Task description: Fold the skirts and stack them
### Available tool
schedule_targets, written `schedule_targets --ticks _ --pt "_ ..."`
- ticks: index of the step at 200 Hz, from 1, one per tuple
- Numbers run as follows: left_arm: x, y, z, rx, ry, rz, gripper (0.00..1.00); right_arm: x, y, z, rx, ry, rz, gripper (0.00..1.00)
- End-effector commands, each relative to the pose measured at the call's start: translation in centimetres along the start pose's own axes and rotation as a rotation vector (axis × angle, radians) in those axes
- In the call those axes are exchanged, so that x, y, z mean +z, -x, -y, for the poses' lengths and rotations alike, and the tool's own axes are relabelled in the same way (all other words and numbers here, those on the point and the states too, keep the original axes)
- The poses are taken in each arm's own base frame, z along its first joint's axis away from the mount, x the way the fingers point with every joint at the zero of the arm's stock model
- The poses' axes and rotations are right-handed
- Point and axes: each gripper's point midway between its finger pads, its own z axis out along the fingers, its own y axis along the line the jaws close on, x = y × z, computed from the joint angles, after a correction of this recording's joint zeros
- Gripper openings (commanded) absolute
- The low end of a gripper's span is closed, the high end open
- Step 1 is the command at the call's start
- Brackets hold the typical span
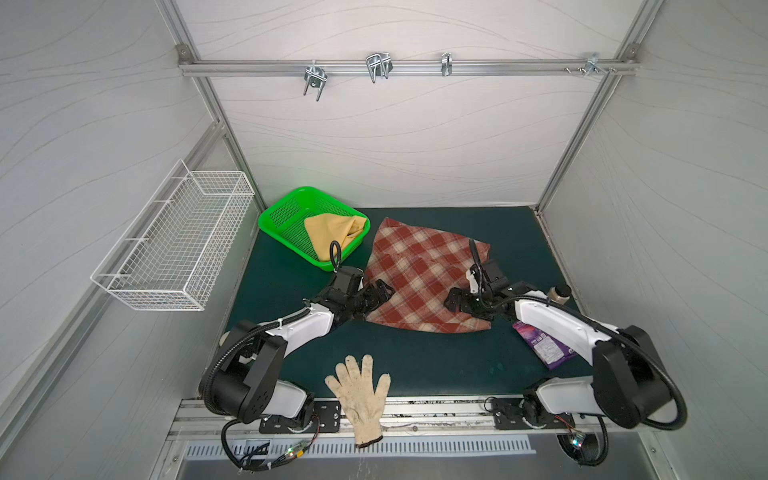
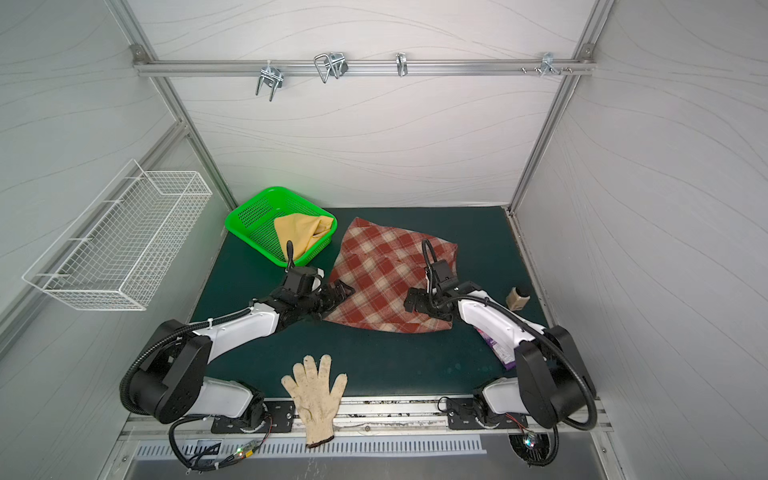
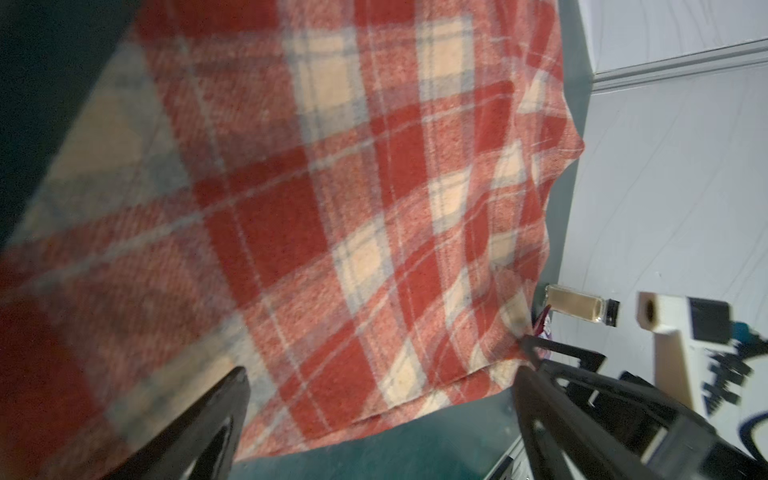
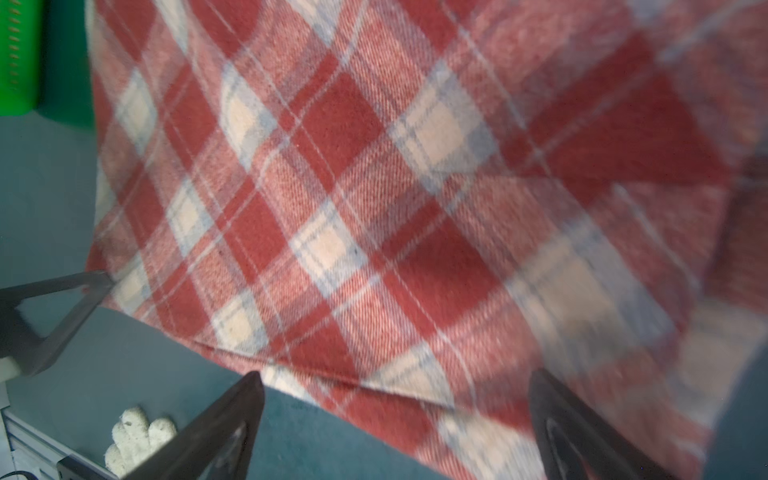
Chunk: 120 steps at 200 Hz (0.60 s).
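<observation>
Rust-red and cream plaid woolly skirt [image 1: 419,270] lies spread flat on your dark green table mat [image 1: 436,365], about mid-table and just beside the bright green perforated plastic basket [image 1: 278,216]. Its long axis runs slantwise, from the far corner that points at the back wall down to the near right corner. Its straight near edge runs across the table, facing the arm bases. Your left gripper [image 1: 381,289] sits at the skirt's left edge and your right gripper [image 1: 452,300] over its right part, close to the near corner, so the two face each other across the cloth. Both have their jaws spread wide and grip nothing. In each wrist view the plaid fills the gap between the black fingers [image 3: 224,407] [image 4: 232,411]; whether the tips touch the cloth you cannot tell. Your plain mustard-yellow cloth skirt [image 1: 332,232] sits bunched in the basket, one fold over the rim nearest the plaid, beyond the left gripper.
</observation>
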Motion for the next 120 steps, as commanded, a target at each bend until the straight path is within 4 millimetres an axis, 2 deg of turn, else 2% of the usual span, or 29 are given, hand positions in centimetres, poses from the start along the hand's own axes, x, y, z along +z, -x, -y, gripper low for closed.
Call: schedule_targets --ticks 1,34,73,120 --pt "0.4 1.0 0.0 0.039 -0.002 0.047 0.99 -0.8 0.7 0.5 0.012 -0.035 0.069 0.99" --pt "1.5 0.7 -1.0 0.036 0.024 0.029 0.99 -0.9 -0.5 1.5 0.023 -0.060 0.072 0.99" --pt "2.7 0.4 -2.2 0.025 0.042 0.013 0.99 -2.1 0.1 3.1 0.038 -0.123 0.141 0.99" --pt "3.2 0.2 -2.3 0.011 0.035 0.002 0.99 -1.3 1.2 4.9 0.103 -0.156 0.145 0.97"
